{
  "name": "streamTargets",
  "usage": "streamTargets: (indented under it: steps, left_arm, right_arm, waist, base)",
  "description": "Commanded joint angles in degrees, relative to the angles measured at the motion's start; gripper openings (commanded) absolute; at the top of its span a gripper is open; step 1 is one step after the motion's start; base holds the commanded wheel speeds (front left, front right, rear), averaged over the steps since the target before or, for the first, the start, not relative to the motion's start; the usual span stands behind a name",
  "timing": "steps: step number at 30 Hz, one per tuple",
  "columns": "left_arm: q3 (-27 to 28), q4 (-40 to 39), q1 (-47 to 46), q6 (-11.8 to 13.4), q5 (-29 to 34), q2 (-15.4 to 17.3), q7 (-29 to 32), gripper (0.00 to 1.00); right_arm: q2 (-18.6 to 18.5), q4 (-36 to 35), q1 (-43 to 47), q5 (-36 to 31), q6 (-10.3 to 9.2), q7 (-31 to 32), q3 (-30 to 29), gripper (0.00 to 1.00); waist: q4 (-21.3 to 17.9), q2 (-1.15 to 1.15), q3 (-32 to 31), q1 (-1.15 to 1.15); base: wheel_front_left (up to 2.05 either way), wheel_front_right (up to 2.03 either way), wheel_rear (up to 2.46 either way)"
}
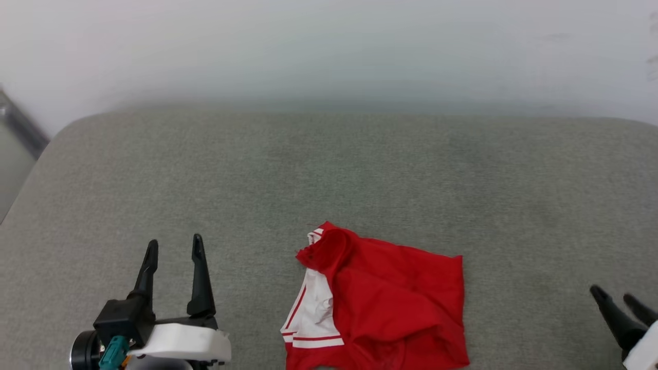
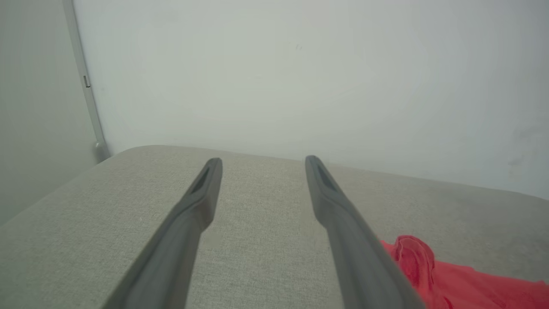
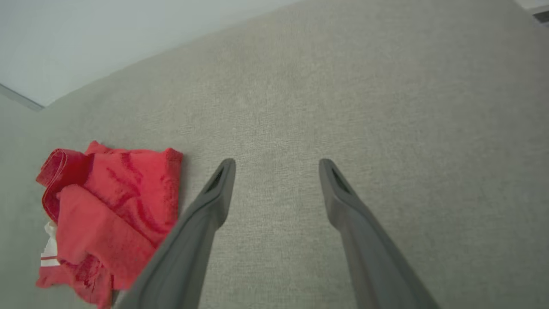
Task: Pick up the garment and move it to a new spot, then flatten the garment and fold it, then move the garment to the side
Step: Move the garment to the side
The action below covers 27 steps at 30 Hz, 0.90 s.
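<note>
Left claw point(image 1: 175, 239) and right claw point(image 1: 610, 293), both spread wide and empty, flank the garment point(image 1: 390, 298), apart from it, so either arm can reach. It lies bunched at the table's point(image 1: 360, 169) near edge: a heap awaiting flattening, or a rough fold set down.

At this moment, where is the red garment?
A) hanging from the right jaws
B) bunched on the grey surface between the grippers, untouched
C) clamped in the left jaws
B: the garment lies bunched on the grey surface, left gripper and right gripper open and apart from it.
</note>
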Motion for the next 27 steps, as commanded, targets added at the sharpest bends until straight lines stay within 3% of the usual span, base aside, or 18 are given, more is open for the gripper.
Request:
streamTargets:
  steps: [1, 5, 7, 18, 19, 20, 21, 27]
  left_arm:
    - [0.3, -0.5, -1.5, -0.5, 0.8, -0.9, -0.4, 1.0]
    - [0.1, -0.7, -3.3, -1.6, 1.9, -2.6, -0.4, 1.0]
    - [-0.1, -0.5, -4.2, -2.3, 2.5, -3.4, -0.3, 1.0]
    - [0.9, 1.0, -7.5, -5.2, 4.9, -6.5, -0.3, 1.0]
    - [1.1, 1.1, -7.7, -5.4, 5.1, -6.6, -0.3, 1.0]
    - [1.4, 1.3, -7.8, -5.5, 5.2, -6.6, -0.3, 1.0]
    - [1.6, 1.5, -7.8, -5.7, 5.4, -6.7, -0.3, 1.0]
    - [2.3, 2.1, -7.0, -6.5, 6.0, -7.2, -0.3, 1.0]
  right_arm:
    - [-1.0, 3.1, -1.8, 4.7, -0.02, 5.8, -0.8, 1.0]
    - [0.0, 8.3, -4.0, 11.3, -0.02, 15.5, -1.4, 1.0]
    - [2.2, 10.1, -5.6, 14.4, -0.01, 19.0, -0.6, 1.0]
    - [8.5, 23.0, -11.2, 30.1, -0.07, 25.3, 5.8, 1.0]
    - [8.9, 24.0, -11.3, 30.9, -0.07, 25.8, 6.6, 0.69]
    - [9.2, 24.8, -11.6, 31.5, -0.07, 25.9, 7.1, 0.29]
    - [9.3, 25.1, -11.7, 31.7, -0.07, 25.8, 7.7, 0.0]
    - [7.4, 22.2, -12.5, 30.4, -0.03, 23.2, 10.1, 0.0]
  waist:
    - [2.1, 0.0, 1.8, 0.0]
    - [4.7, 0.0, 4.3, 0.0]
    - [5.9, 0.0, 5.6, 0.0]
    - [9.0, 0.0, 10.6, 0.0]
    - [9.0, 0.0, 10.6, 0.0]
    - [9.0, 0.0, 10.6, 0.0]
    - [8.9, 0.0, 10.4, 0.0]
    - [7.9, 0.0, 8.6, 0.0]
  base:
    - [0.0, 0.0, 0.0]
    - [0.0, 0.0, 0.0]
    - [0.0, 0.0, 0.0]
    - [0.0, 0.0, 0.0]
    - [0.0, 0.0, 0.0]
    - [0.0, 0.0, 0.0]
    - [0.0, 0.0, 0.0]
    - [0.0, 0.0, 0.0]
